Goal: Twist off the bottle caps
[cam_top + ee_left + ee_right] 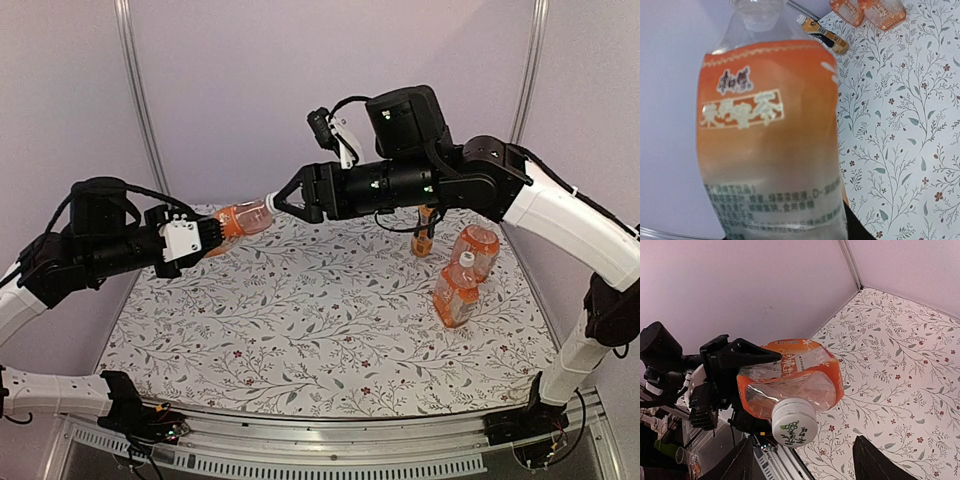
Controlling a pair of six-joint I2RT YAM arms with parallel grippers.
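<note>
My left gripper (207, 236) is shut on a squat orange-labelled bottle (242, 217) and holds it lying level above the table's far left. That bottle (770, 140) fills the left wrist view and hides the left fingers. Its white cap (794, 422) with a green print points at my right gripper (805, 466). The right gripper (284, 199) is open, its dark fingers (875, 460) standing either side of the cap (270, 200) without touching it. In the right wrist view the bottle (790, 377) looks dented and crumpled.
Two more squat bottles (477, 247) (456, 295) and a slim orange-and-black one (426, 232) stand at the table's right, under the right arm. The nearer squat one shows a white cap (466, 258). A flowered cloth (320, 320) covers the table; walls close the back.
</note>
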